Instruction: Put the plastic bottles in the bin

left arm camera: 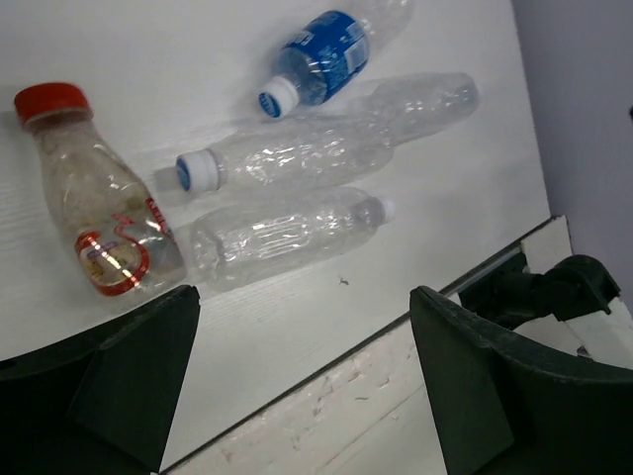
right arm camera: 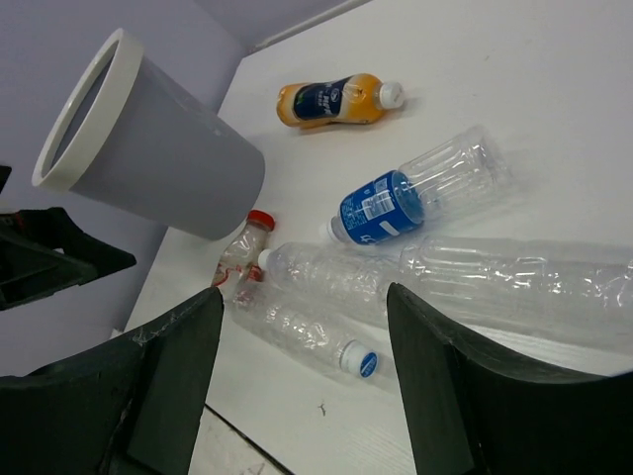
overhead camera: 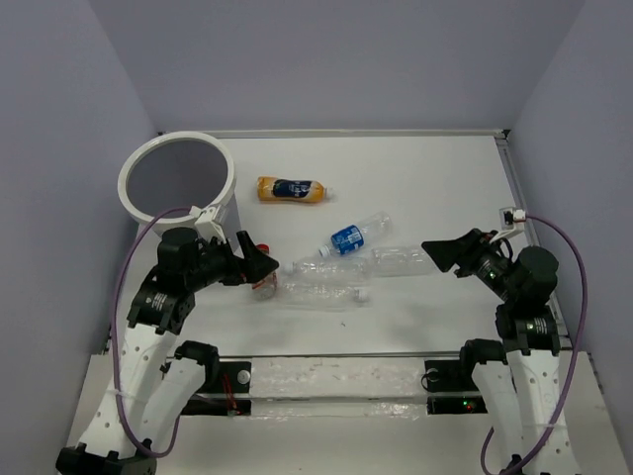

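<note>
Several plastic bottles lie mid-table. An orange one with a dark label (overhead camera: 291, 189) lies near the bin (overhead camera: 178, 138). A blue-labelled one (overhead camera: 351, 237) and clear ones (overhead camera: 401, 259) (overhead camera: 326, 293) lie together. The red-capped bottle (left arm camera: 99, 218) lies at their left end. My left gripper (overhead camera: 259, 267) is open and empty high above the red-capped bottle, right of the bin. My right gripper (overhead camera: 440, 255) is open and empty at the right end of the clear bottles. The right wrist view shows the bin (right arm camera: 168, 158), the orange bottle (right arm camera: 331, 102) and the blue-labelled bottle (right arm camera: 415, 198).
The table's near edge and a clear strip (overhead camera: 326, 381) run between the arm bases. Purple walls close in the left, back and right. A small white fitting with a cable (overhead camera: 510, 216) sits on my right arm.
</note>
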